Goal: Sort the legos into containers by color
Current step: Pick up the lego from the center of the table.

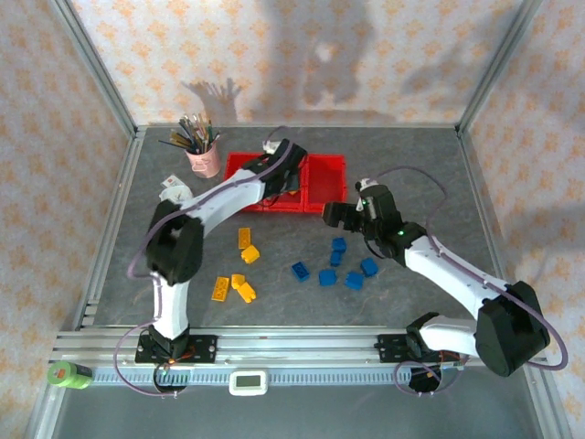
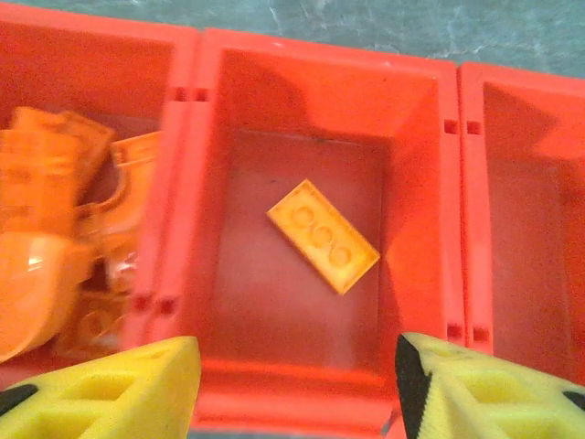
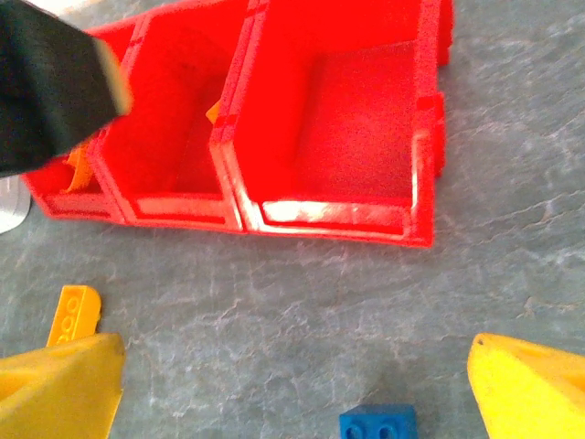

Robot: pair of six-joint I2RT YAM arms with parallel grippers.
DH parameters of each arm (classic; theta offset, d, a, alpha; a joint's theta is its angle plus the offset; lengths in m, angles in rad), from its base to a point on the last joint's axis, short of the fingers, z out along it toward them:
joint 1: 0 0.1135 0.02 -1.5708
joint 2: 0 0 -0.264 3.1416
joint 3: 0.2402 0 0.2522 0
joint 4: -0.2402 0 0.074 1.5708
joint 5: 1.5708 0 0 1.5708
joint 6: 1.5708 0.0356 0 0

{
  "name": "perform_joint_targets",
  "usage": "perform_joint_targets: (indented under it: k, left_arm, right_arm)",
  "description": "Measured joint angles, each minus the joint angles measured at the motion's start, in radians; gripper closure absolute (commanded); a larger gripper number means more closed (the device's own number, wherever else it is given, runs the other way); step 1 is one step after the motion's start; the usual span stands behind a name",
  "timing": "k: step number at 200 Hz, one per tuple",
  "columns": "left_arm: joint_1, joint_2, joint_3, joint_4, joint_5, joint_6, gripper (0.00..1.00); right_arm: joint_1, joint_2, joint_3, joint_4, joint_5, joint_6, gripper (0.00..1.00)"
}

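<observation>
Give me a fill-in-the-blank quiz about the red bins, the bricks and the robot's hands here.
1. In the row of red plastic bins, the jumble of orange plastic pieces lies in the ___ one.
2. The left hand hangs open above the ___ one, which holds a single flat studded brick.
3. The small blue plastic bricks on the grey table lie nearer the ___ arm.
Missing words: left; middle; right.
</observation>
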Motion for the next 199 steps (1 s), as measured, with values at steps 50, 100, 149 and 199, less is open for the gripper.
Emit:
perform_joint_targets:
  k: [50, 100, 149, 199]
  left_arm:
    - [0.0, -0.338, -0.359, 0.033, 0.002, -0.052, 0.29]
    - [0.0, -0.354, -0.593, 0.028, 0.016, -0.099, 0.21]
    - [0.012, -0.28, -0.603, 0.076, 0.018, -0.106, 0.27]
    - [0.061, -0.191, -0.604, 0.131, 0.023, -0.108, 0.44]
  right_arm:
    - [0.132, 0.018, 0.0, -0.011, -0.018, 0.012, 0.03]
    - [0.208, 0.057, -0.013, 0.01, -0.02, 0.056, 0.03]
    - [0.213, 0.096, -0.025, 0.02, -0.006, 0.069, 0.03]
    - [0.213, 0.097, -0.031, 0.033, 0.011, 0.072, 0.02]
